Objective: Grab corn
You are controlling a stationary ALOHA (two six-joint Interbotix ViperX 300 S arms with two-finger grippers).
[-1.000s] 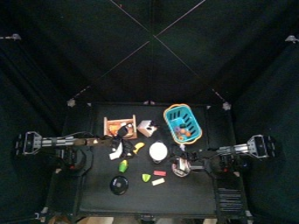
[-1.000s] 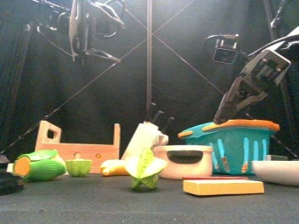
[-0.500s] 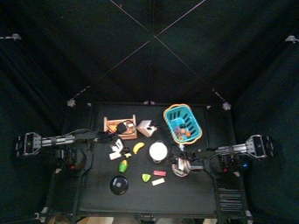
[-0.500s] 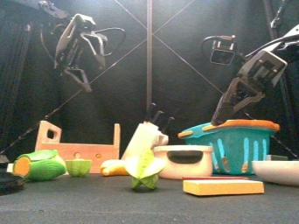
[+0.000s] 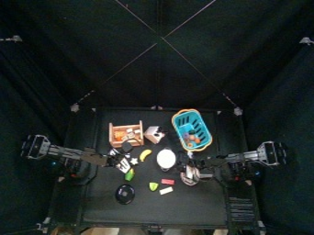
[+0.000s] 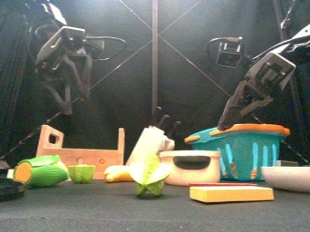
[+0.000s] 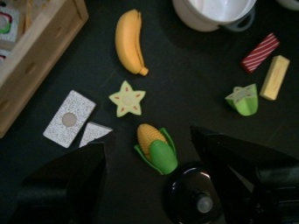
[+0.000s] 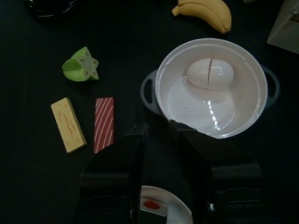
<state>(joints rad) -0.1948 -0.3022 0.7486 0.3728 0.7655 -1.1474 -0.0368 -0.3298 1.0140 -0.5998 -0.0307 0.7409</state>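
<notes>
The corn (image 7: 156, 149), yellow kernels in a green husk, lies on the black table straight under my left gripper (image 7: 149, 138), whose jaws stand wide open either side of it with nothing in them. From the front the corn (image 6: 40, 170) lies at the far left, and the left gripper (image 6: 57, 95) hangs well above it. From above, the corn (image 5: 127, 172) is just ahead of the left gripper (image 5: 117, 162). My right gripper (image 8: 166, 136) hovers over the rim of a white pot (image 8: 211, 83), its jaws slightly apart and holding nothing.
Around the corn lie a banana (image 7: 131, 41), a yellow star (image 7: 125, 98), grey cards (image 7: 70, 118) and a black round thing (image 7: 193, 194). A wooden crate (image 6: 85, 149) stands behind, a teal basket (image 6: 248, 145) at the right. A green piece (image 7: 242, 99) and a yellow block (image 7: 274, 77) lie further off.
The left arm has come down from high up and moved a little further left over the table. The right arm has hardly moved.
</notes>
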